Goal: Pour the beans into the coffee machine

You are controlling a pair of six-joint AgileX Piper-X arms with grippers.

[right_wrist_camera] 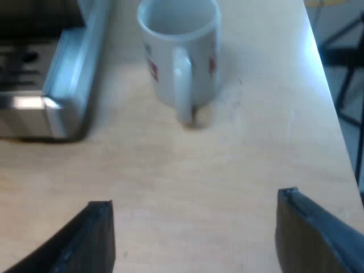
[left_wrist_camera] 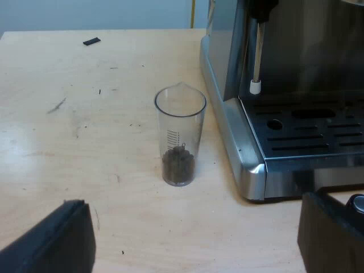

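Observation:
A clear measuring glass [left_wrist_camera: 180,135] stands upright on the wooden table beside the espresso machine [left_wrist_camera: 296,102], with dark coffee beans [left_wrist_camera: 178,165] in its bottom. My left gripper [left_wrist_camera: 196,236] is open, short of the glass, its two black fingers [left_wrist_camera: 57,242] wide apart with nothing between them. My right gripper [right_wrist_camera: 196,239] is also open and holds nothing. A white mug [right_wrist_camera: 181,54] with red markings stands upright ahead of it, its handle turned toward the gripper, near a corner of the machine's base [right_wrist_camera: 51,108].
The machine's steam wand [left_wrist_camera: 257,54] hangs over the drip tray [left_wrist_camera: 310,128]. A small dark object [left_wrist_camera: 91,41] lies far off on the table. The table's edge [right_wrist_camera: 333,108] runs close past the mug, with floor and dark furniture legs beyond.

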